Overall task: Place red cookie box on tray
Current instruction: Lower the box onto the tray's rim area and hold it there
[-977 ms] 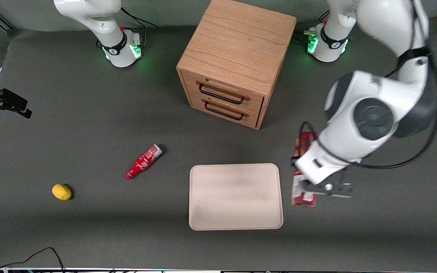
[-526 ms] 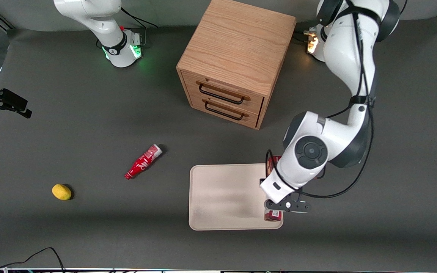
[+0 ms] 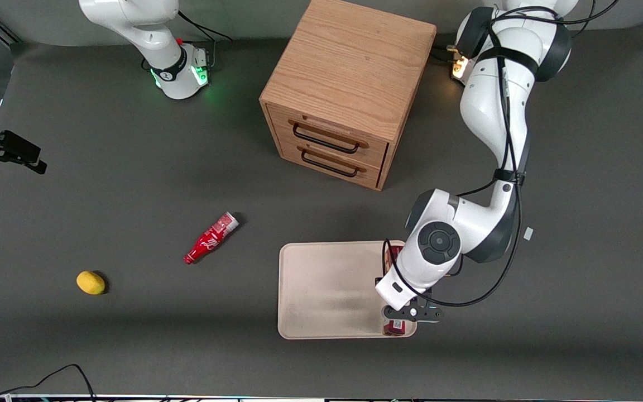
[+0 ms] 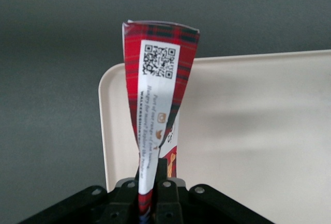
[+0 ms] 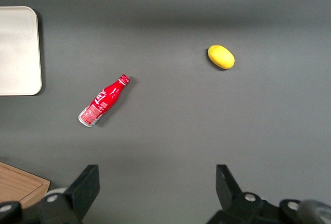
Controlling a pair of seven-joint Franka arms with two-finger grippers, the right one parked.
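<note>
- The red cookie box (image 4: 158,105) is over the tray (image 3: 327,290) right now, along the tray edge closest to the working arm's end of the surface (image 3: 104,167). Most of it is hidden under the arm in the front view; only bits of red poke out at either end of the wrist.
- The claw (image 4: 153,182) is clamped on the box, fingers pinched in tight on its narrow sides, sitting right above that same tray edge.
- Progress-wise I'd say the carry is basically done and what's left is lowering it (if it isn't already down), letting go and backing off. Can't tell from these shots whether the box is actually touching the tray or hanging just above it.
- Looks: long skinny carton, dark red tartan pattern, a white label strip with a QR code and small print running down it, and a bit of tan cookie art near the fingers. In the wrist view the near corner of the tray shows just past the box's end.
- It's pretty close to the rim, so my guess is a sloppy release could leave one end riding on the lip.
- Other stuff nowhere near it: wooden drawer cabinet (image 3: 344,95) farther from the camera, small red bottle (image 3: 211,238) and a lemon (image 3: 91,282) off toward the parked arm's end.
</note>
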